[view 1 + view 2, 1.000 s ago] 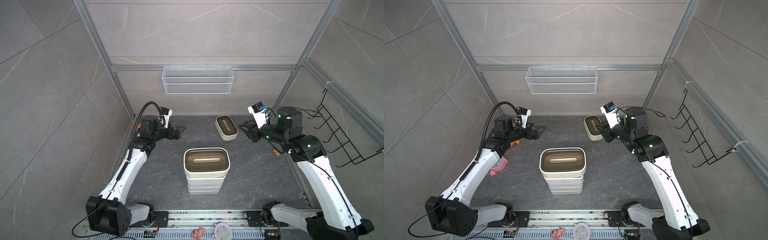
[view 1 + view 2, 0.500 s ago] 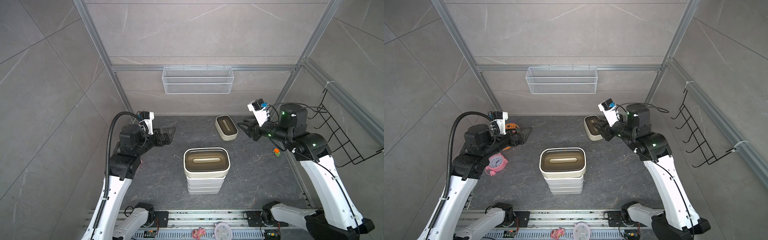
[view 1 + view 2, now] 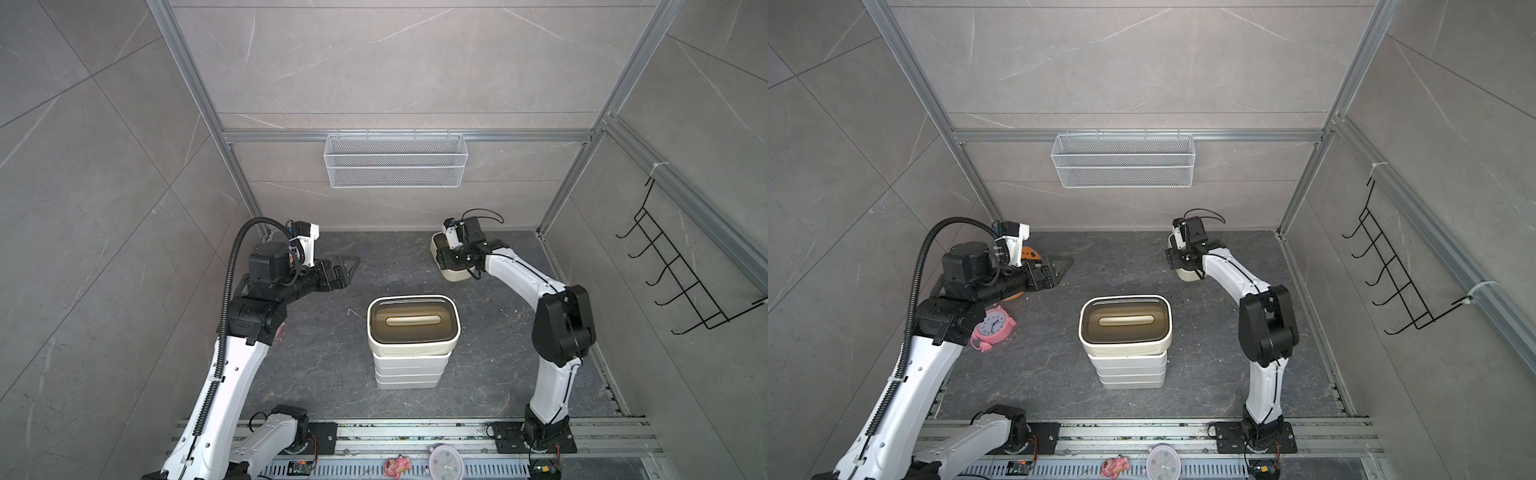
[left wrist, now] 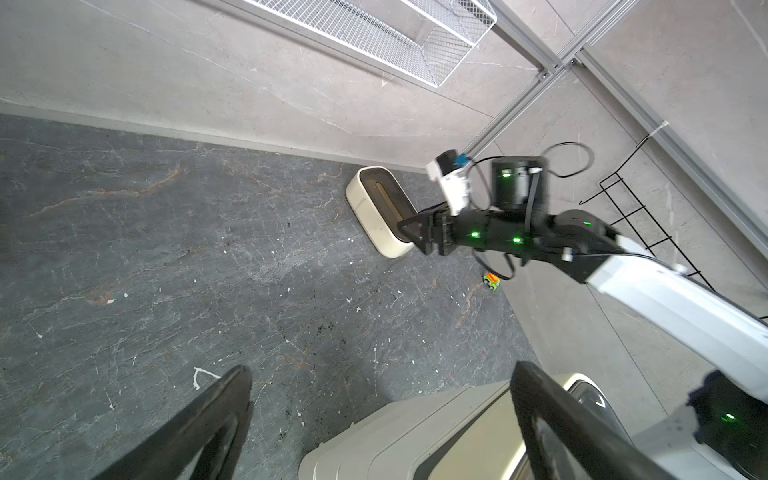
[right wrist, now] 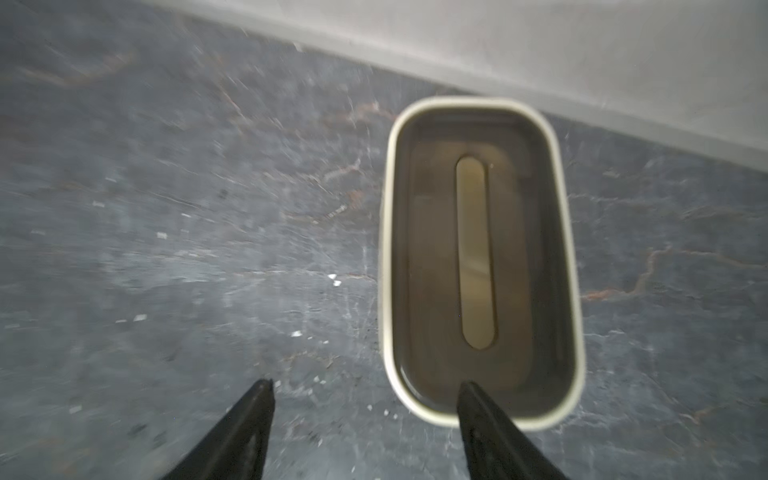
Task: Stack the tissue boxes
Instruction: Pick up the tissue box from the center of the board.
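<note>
A stack of tissue boxes stands mid-floor: a rounded cream box with a dark-brown slotted lid [image 3: 413, 326] [image 3: 1125, 322] tops several white boxes [image 3: 411, 372]. A second cream tissue box [image 3: 457, 274] [image 5: 482, 257] lies alone near the back wall, partly hidden by my right wrist. My right gripper [image 5: 366, 385] hangs open above its near end, one finger over the lid and the other over bare floor. My left gripper [image 3: 349, 266] [image 4: 374, 415] is wide open and holds nothing, hovering left of and behind the stack [image 4: 415, 436].
A white wire mesh basket [image 3: 395, 160] hangs on the back wall and a black wire rack [image 3: 685, 282] on the right wall. A pink alarm clock [image 3: 992, 326] lies under my left arm. A small toy car [image 4: 491, 282] sits by the right wall.
My right gripper has opened wider and swung over the lone cream box, now pointing down. My left arm has risen, its gripper still open near the same spot.
</note>
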Controlling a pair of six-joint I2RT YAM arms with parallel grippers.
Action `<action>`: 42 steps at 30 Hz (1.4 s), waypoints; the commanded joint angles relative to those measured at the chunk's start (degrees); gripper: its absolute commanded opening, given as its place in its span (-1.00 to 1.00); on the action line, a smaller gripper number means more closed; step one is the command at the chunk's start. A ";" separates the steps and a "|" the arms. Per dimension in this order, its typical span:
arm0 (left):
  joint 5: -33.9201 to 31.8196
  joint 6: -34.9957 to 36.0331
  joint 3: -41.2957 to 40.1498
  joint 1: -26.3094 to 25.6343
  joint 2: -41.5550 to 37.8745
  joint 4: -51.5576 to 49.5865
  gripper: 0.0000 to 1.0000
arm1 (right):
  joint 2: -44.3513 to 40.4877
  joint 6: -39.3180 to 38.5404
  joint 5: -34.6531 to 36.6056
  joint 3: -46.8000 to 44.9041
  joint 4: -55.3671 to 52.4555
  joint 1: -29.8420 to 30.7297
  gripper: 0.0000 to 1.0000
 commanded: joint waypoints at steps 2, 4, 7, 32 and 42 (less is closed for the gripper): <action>-1.69 1.60 2.07 -0.33 -1.22 -0.49 1.00 | 3.42 -0.02 2.96 8.17 3.01 0.11 0.46; -2.57 2.44 2.17 -0.35 -1.06 -0.52 1.00 | 4.57 -1.22 3.94 8.37 3.60 0.04 0.46; -2.63 2.78 1.72 -0.34 -0.68 -0.23 1.00 | 5.46 -0.35 4.98 7.89 5.07 -0.79 0.46; -3.20 4.16 -0.55 -0.29 -3.04 -0.46 1.00 | 17.64 0.61 1.39 16.64 -2.61 -2.73 0.33; -4.08 4.57 -0.72 -0.29 -5.32 -1.41 1.00 | 19.18 0.04 0.59 19.55 -5.84 -2.77 -0.02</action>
